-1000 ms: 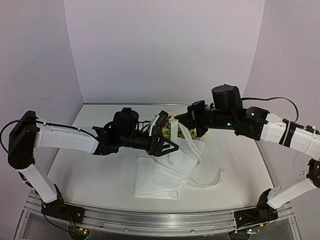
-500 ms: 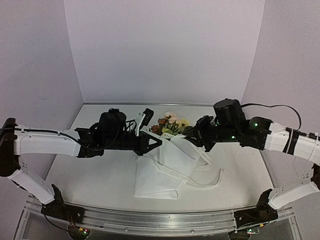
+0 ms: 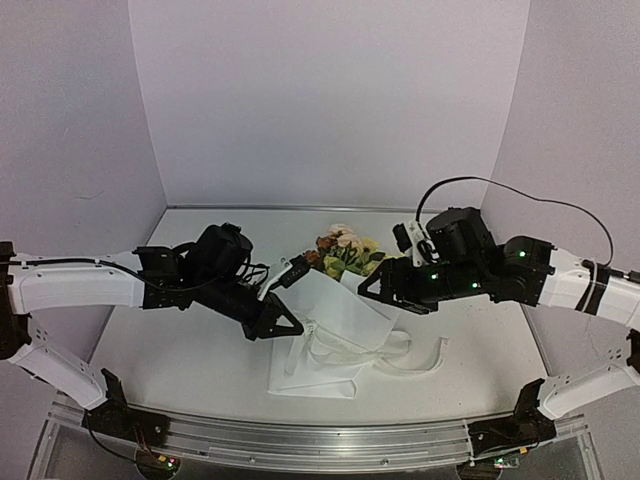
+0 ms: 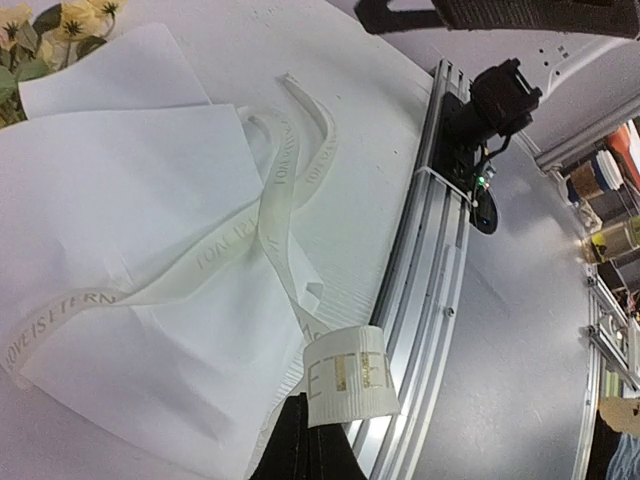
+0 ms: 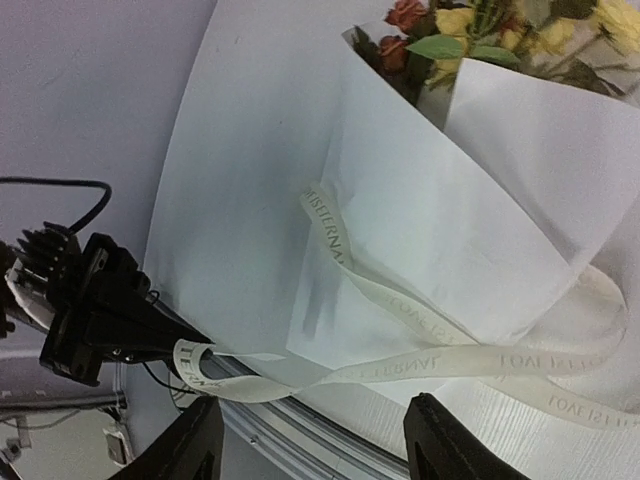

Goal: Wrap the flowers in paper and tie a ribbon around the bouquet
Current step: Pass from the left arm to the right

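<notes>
The bouquet lies on the table as a cone of white paper (image 3: 345, 305), with the flowers (image 3: 342, 250) showing at its far end. The cream ribbon (image 3: 428, 362) with gold lettering trails over and beside the paper. My left gripper (image 3: 288, 326) sits at the cone's near left and is shut on one end of the ribbon (image 4: 348, 385); the black fingers (image 4: 300, 435) pinch it from below. My right gripper (image 3: 368, 291) hovers over the cone's right side, open, with nothing between its fingers (image 5: 192, 448). In the right wrist view the ribbon (image 5: 480, 360) runs across the paper (image 5: 450, 200) to the left gripper (image 5: 105, 325).
The aluminium rail (image 4: 432, 250) runs along the table's near edge, with the right arm's base (image 4: 497, 95) bolted to it. White walls close the table at the back and both sides. Black cables hang from both arms.
My left gripper has shut on the ribbon's end and pulled it left and toward the near edge. My right gripper has let go and opened. The bouquet has stayed in place.
</notes>
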Motion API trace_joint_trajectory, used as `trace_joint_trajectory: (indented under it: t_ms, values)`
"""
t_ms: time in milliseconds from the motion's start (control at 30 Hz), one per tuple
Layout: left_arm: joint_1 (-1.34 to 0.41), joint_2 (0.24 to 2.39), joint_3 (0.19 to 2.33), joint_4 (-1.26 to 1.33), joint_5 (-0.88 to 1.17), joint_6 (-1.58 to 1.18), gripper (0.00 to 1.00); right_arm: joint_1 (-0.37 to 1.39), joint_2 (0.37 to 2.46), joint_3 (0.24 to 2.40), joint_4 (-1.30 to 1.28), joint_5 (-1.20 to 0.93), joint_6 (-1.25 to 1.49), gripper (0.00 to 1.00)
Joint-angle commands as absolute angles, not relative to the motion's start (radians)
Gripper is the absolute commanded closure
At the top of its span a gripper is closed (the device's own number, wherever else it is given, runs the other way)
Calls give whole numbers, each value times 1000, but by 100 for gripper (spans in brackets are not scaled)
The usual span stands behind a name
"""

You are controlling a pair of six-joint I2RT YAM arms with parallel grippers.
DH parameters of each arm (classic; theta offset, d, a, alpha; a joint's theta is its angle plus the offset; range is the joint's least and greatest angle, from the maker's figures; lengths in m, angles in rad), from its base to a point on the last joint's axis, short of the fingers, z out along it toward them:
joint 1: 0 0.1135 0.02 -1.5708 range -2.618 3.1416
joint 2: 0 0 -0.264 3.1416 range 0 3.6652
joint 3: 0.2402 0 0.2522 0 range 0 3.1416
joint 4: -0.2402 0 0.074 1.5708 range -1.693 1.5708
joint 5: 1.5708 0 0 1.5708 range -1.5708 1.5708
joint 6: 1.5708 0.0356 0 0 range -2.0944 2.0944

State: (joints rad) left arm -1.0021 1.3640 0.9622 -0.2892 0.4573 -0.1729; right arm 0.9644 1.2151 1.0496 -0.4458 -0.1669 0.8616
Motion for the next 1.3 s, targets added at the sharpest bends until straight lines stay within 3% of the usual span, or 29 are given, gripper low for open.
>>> trace_joint_trajectory:
  t_ms: [0, 167, 433, 600, 700, 800, 1033, 1133, 1267]
  values:
    - [-1008, 1362, 1037, -402, 581, -95, 100, 989, 1303, 1121, -271, -340, 514, 33]
    - [-1008, 1377, 1064, -453, 529, -96, 100, 1040, 1442, 1217, -248, -500, 463, 43]
    - [-1009, 1377, 1065, -447, 546, -87, 100, 1085, 1564, 1285, -239, -512, 468, 52]
    - [-1008, 1360, 1055, -428, 535, -90, 100, 1086, 1567, 1254, -221, -472, 495, 69]
    - [-1008, 1345, 1045, -416, 527, -93, 100, 1086, 1553, 1230, -215, -442, 501, 68]
    - [-1008, 1337, 1038, -408, 525, -95, 100, 1087, 1554, 1221, -213, -434, 503, 60]
    - [-1008, 1328, 1028, -388, 523, -106, 100, 1086, 1560, 1198, -200, -427, 516, 57]
    - [-1008, 1330, 1025, -385, 522, -107, 100, 1086, 1563, 1199, -194, -430, 524, 61]
    - [-1008, 1332, 1019, -382, 508, -113, 100, 1086, 1557, 1187, -192, -401, 536, 76]
